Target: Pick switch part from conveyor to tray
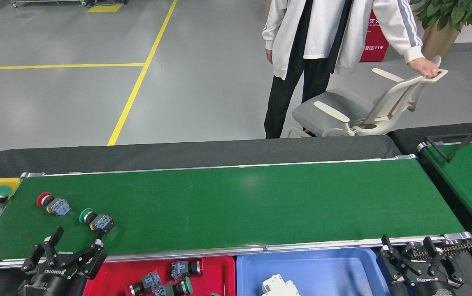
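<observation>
Conveyor (pixel 236 201) carries a green-capped switch part (pixel 96 220), rigid and light; left gripper (pixel 73 242), fingers spread, should pinch its blocky body.

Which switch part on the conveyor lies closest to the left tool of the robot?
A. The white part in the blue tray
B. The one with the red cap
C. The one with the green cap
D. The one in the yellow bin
C. The switch part with the green cap lies on the conveyor just beyond the open fingers of the left tool; the red-capped part lies farther up the belt to the left.
</observation>
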Motion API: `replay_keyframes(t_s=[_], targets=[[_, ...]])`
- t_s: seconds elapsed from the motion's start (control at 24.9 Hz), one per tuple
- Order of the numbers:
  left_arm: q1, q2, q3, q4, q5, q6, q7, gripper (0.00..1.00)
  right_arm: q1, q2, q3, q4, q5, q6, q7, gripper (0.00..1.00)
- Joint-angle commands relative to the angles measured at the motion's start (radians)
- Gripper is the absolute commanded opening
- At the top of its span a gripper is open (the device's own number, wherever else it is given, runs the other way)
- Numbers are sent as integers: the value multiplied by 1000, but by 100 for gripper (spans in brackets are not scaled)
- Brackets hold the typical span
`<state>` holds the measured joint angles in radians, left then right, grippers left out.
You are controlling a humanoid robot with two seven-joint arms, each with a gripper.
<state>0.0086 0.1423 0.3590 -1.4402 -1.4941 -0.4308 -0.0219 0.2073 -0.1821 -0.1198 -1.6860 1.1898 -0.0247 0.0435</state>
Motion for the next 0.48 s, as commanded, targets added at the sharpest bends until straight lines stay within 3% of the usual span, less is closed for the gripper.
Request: replay_keyframes(t_s=[0.0,0.44], targets=[[-27,23,-11,26,0,-2,0,100,-14,-5,-4,-14,-1,-3,-2,100],[-162,48,-20,256,-2,32,0,100,-28,-3,-3,-15,-1,-15,21,100]])
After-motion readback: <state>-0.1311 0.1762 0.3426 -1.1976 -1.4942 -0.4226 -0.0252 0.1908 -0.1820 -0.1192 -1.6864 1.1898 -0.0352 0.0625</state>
